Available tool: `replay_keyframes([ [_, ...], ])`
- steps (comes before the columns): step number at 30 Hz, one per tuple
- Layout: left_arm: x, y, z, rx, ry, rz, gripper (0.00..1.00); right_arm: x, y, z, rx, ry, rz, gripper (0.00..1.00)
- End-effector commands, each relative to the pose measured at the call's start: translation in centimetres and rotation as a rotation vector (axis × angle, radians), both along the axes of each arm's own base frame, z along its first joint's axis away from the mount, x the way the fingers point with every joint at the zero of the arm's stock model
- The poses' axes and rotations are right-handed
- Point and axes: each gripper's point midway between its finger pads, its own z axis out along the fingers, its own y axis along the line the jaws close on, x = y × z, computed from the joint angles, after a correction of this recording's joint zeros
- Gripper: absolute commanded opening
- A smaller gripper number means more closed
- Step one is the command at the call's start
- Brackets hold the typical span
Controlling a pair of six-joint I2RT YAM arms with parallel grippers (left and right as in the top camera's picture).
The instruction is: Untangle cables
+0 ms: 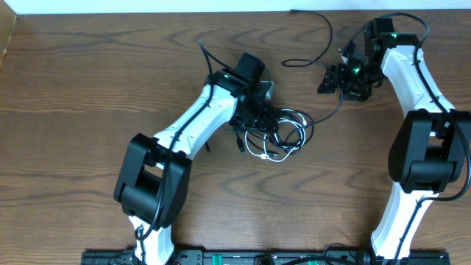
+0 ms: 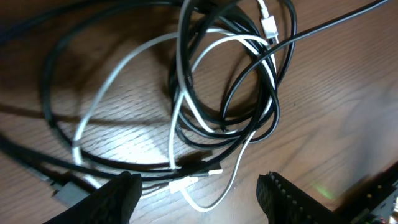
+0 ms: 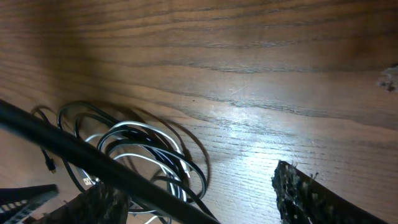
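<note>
While the cables (image 1: 283,132) lie coiled together near the middle of the wooden table (image 1: 110,73), the left gripper (image 2: 196,202) is held low over them, its fingers (image 2: 118,199) spread apart and nothing clamped. A white cord (image 2: 173,134) is threaded through the black loops. One black cord (image 1: 335,112) is led from the coil toward the right gripper (image 3: 205,202), whose fingers (image 3: 317,199) are likewise parted over bare wood. Its view of the coil is crossed by a blurred black line (image 3: 81,152); whether that is touched cannot be told.
</note>
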Motion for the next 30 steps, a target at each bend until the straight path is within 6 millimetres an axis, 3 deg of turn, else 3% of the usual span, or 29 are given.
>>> replay_keyframes([
  [1,-0.4,-0.1,-2.4,0.054,0.042,0.027,0.63,0.2,0.5,1.3,-0.001,-0.037,0.022,0.70],
  [6,0.5,-0.1,-4.9,0.105,0.046,0.096,0.53,0.2,0.5,1.2,-0.010,-0.037,0.022,0.72],
  [15,3.3,0.4,-5.9,0.175,-0.072,0.172,0.46,0.1,0.6,1.2,-0.010,-0.032,0.025,0.72],
  [22,1.7,-0.8,-7.6,0.196,-0.030,0.146,0.46,0.1,0.8,1.2,-0.011,-0.033,0.029,0.73],
  [30,0.8,-1.9,-7.8,0.197,-0.026,0.128,0.41,0.0,1.1,1.2,-0.014,-0.033,0.039,0.73],
])
